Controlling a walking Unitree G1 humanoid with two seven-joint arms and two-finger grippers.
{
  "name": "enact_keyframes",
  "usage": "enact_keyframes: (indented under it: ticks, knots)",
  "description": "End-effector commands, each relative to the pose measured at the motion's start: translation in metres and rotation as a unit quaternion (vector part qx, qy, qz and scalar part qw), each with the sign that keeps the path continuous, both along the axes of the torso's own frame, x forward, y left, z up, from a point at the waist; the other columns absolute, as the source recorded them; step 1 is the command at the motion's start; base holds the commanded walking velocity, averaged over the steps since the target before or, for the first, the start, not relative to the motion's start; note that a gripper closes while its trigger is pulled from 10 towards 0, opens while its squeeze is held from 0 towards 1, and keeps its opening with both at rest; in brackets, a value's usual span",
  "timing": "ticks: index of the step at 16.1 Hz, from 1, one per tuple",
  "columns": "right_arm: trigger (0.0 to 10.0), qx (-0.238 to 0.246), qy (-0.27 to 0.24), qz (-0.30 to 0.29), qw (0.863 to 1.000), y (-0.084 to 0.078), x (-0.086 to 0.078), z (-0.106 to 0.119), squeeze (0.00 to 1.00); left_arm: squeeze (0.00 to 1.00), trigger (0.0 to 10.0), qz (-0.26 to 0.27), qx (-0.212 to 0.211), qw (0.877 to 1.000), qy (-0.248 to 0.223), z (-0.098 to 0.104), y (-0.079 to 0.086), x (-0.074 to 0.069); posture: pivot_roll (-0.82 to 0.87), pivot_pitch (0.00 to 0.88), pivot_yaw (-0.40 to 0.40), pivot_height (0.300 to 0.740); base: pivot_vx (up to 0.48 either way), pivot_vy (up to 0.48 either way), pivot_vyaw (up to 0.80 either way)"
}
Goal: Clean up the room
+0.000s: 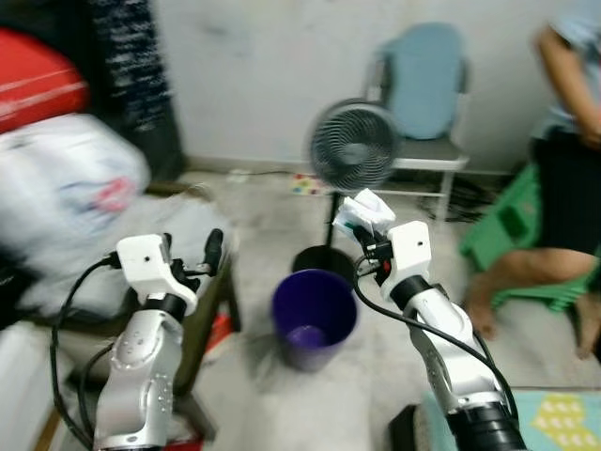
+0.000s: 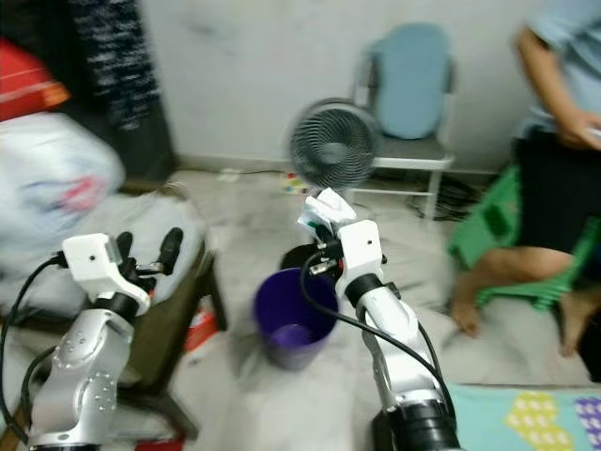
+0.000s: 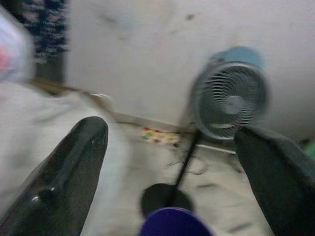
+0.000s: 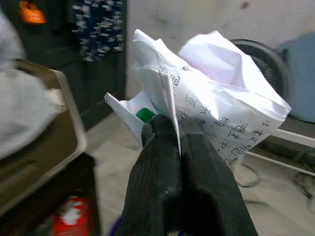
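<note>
A person point(image 1: 563, 169) is seated on a green stool point(image 1: 512, 240) at the right of the room, with bare feet on the floor near the robot's path; contact with the right arm is judged possible if the robot advances or swings that way. A standing fan point(image 1: 355, 146) is placed just behind a purple bin point(image 1: 313, 315), its black base touching or nearly touching the bin's far side, so an overshoot could strike it. The bin is open, upright on the floor, between the two arms.

The right hand point(image 4: 179, 130) is clenched on a crumpled sheet of paper point(image 1: 364, 214), which is held in the air short of the bin. If released here, the paper is judged likely to fall in front of the bin. The left hand point(image 1: 195, 254) is held spread, grasping nothing, beside a low tabletop point(image 1: 202, 315). Blur is noted throughout.
</note>
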State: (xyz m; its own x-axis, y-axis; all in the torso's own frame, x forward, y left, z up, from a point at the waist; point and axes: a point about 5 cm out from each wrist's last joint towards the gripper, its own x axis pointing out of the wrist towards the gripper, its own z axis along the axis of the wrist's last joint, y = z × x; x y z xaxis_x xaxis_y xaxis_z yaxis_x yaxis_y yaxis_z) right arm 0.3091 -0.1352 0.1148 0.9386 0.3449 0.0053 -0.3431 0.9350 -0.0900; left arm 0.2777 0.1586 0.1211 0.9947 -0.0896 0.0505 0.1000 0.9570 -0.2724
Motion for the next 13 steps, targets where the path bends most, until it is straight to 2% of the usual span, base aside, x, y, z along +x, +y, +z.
enact_keyframes:
  ticks: [1,10,13]
  knots:
    - [10.0,0.002,-0.007,-0.003,1.0,-0.0018,0.0023,0.0036,0.0,0.0,10.0,-0.013,0.001,1.0,-0.005,0.0021,-0.0033,-0.0002,-0.05,0.0,-0.024,0.74,0.349,0.0,0.0]
    - [10.0,-0.003,-0.007,0.001,1.0,-0.0022,0.0021,0.0027,0.0,0.0,10.0,-0.016,-0.002,1.0,-0.004,0.0011,-0.0057,-0.0004,-0.05,0.0,-0.028,0.74,0.324,0.0,0.0]
    - [10.0,-0.002,-0.006,0.0,1.0,-0.0011,0.003,0.0024,0.0,0.0,10.0,-0.01,0.003,1.0,0.003,0.0,-0.004,0.0004,-0.05,0.0,-0.025,0.74,0.0,0.0,0.0]
